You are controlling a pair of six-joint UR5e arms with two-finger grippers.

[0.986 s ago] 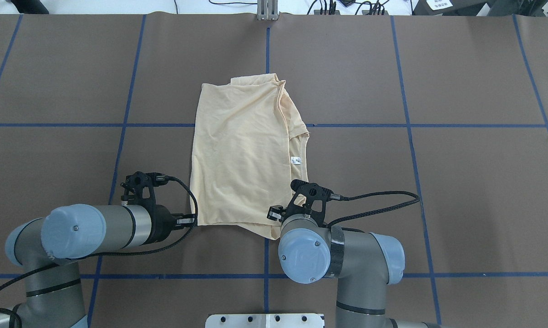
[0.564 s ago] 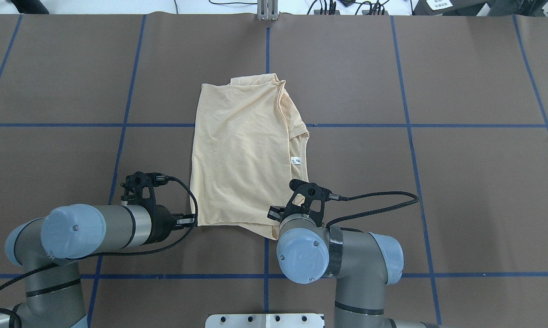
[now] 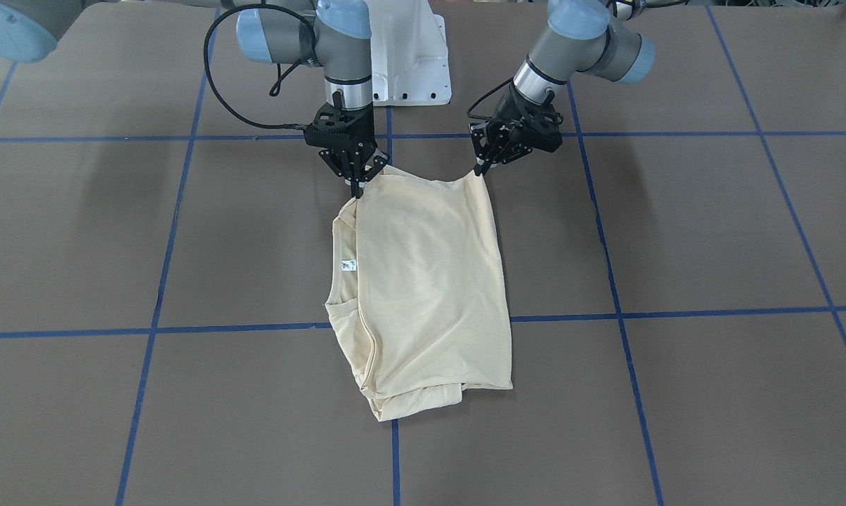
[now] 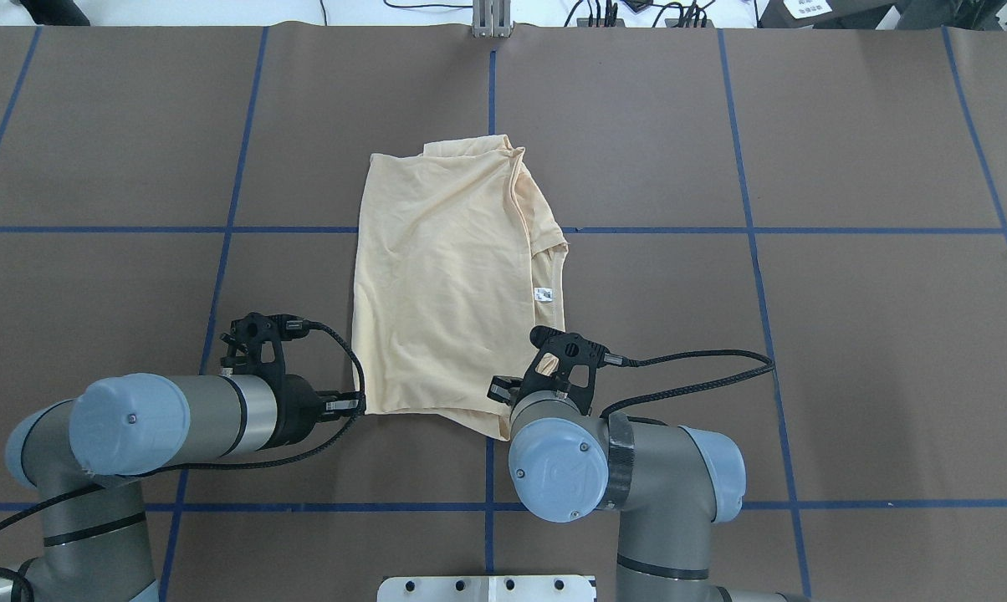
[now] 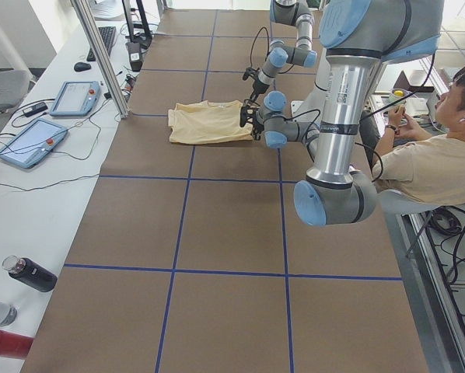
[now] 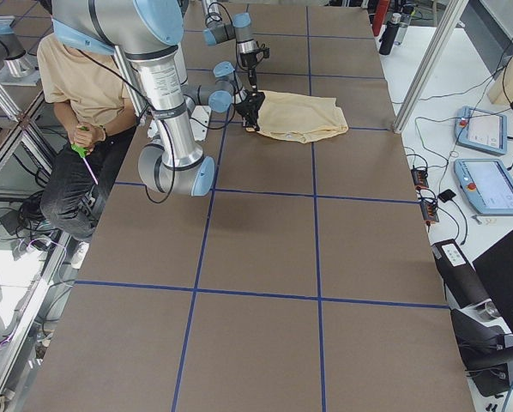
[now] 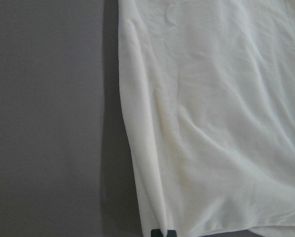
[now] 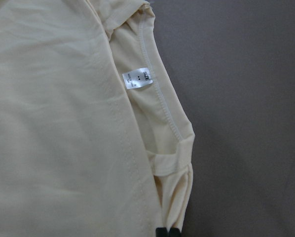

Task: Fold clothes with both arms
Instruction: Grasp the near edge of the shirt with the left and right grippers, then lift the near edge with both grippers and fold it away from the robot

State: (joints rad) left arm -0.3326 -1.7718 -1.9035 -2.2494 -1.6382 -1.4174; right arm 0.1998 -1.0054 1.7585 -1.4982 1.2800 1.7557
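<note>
Two corners of the near edge are what matter now. Across the brown table (image 4: pixel 805 334) the T-shirt (image 4: pixel 445 284) lies flat, already folded narrow, stretching away from both pincers toward the far side. The left gripper (image 3: pixel 480 169) is clenched on the corner right at its tips. The right gripper (image 3: pixel 357 186) is pinched on the other near corner, with the neck opening just ahead of it. To fold well, I judge both should rise together and level, keep the edge taut between them, and carry it forward without dragging the lower layers. The neck label (image 8: pixel 137 78) sits ahead of the right tips. Print and sleeves are hidden, and how many layers each pinch holds cannot be told.
</note>
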